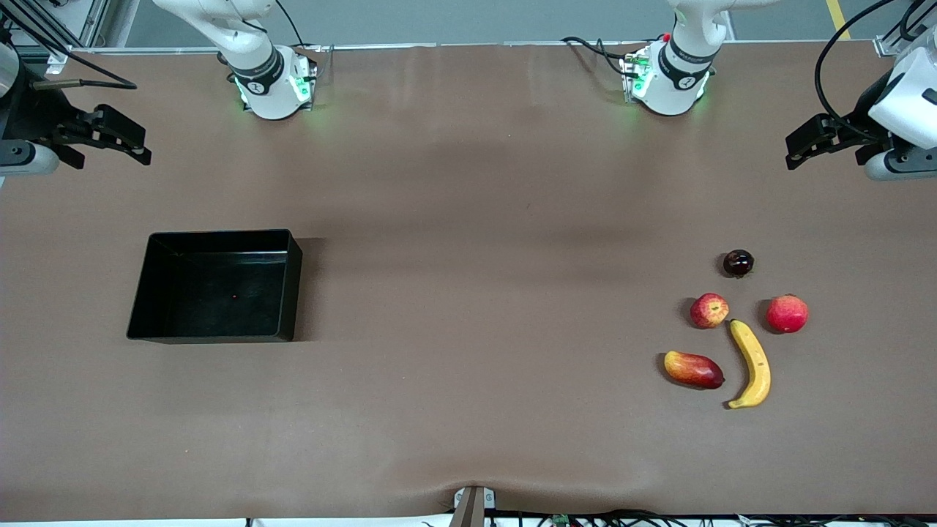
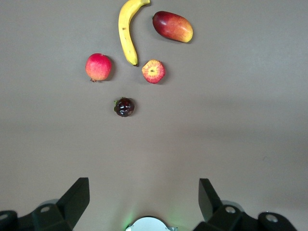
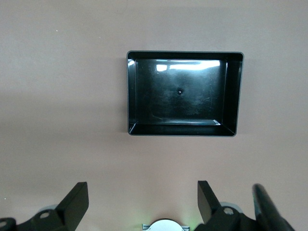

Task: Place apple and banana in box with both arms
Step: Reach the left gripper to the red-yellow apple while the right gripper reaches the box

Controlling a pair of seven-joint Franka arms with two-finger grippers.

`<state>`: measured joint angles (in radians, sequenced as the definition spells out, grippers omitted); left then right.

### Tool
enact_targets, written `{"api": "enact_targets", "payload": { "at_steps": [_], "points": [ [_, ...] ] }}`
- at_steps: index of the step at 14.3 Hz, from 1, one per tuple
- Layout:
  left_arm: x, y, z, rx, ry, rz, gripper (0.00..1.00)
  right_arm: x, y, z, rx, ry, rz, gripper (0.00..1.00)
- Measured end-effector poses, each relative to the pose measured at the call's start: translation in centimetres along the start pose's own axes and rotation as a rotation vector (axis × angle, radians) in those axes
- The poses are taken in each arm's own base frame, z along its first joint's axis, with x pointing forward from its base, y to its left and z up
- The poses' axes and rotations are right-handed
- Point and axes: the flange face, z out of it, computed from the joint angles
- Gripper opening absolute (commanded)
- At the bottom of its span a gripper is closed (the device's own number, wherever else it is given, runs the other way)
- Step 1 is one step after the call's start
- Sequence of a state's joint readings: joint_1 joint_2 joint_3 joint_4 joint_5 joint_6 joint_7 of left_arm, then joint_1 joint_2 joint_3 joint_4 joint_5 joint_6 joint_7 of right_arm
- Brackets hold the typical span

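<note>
Streaked red-and-yellow round apple (image 1: 709,310) (image 2: 153,71) lies on the brown table mat (image 1: 468,293) toward the left arm's end, in a loose cluster of fruit. Taking the apple as the centre of a clock face in the front view, the long curved yellow banana with dark tips (image 1: 752,363) (image 2: 127,30) runs off at about four o'clock, its upper tip just beside the apple; an oblong red-yellow mango-like fruit (image 1: 693,369) (image 2: 173,26) sits at six, an evenly pinkish-red round fruit (image 1: 787,313) (image 2: 98,67) at three, and a small dark glossy fruit (image 1: 738,263) (image 2: 124,107) at one. Well apart, toward the right arm's end, stands the shallow rectangular black plastic box (image 1: 284,293) (image 3: 231,94), with no fruit in it. Left gripper (image 1: 823,140) (image 2: 144,202) hangs above the table's edge at its own end, fingers spread wide, holding nothing. Right gripper (image 1: 110,135) (image 3: 143,202) hangs likewise at its end, fingers wide apart, looking down on the box.
</note>
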<state>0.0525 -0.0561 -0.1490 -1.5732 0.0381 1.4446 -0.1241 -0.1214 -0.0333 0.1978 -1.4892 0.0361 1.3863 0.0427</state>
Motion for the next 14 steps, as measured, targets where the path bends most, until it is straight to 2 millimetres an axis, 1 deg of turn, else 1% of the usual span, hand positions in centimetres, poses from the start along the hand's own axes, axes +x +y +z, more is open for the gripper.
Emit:
{"api": "enact_targets", "payload": {
  "at_steps": [5, 7, 8, 10, 12, 14],
  "points": [
    [1.0, 0.0, 0.8, -0.003, -0.003, -0.009, 1.0, 0.0, 0.4, 0.1, 0.001, -0.001, 0.007, 1.0],
    [2.3, -0.1, 1.6, 0.002, -0.009, -0.022, 1.0, 0.1, 1.4, 0.0, 0.002, 0.0, 0.026, 1.0],
    [3.3, -0.1, 2.5, 0.004, -0.017, -0.025, 1.0, 0.1, 2.1, 0.0, 0.004, 0.001, 0.037, 1.0],
    [6.1, -0.3, 5.4, -0.003, -0.009, -0.036, 1.0, 0.2, 3.0, 0.0, 0.006, 0.004, 0.047, 1.0],
    [8.7, -1.3, 9.1, -0.016, 0.016, -0.055, 1.0, 0.4, 3.3, 0.2, 0.008, 0.002, 0.053, 1.0],
    [10.0, -2.1, 12.8, -0.022, 0.025, -0.069, 1.0, 0.9, 3.8, 1.0, 0.01, -0.013, 0.058, 1.0]
  ]
}}
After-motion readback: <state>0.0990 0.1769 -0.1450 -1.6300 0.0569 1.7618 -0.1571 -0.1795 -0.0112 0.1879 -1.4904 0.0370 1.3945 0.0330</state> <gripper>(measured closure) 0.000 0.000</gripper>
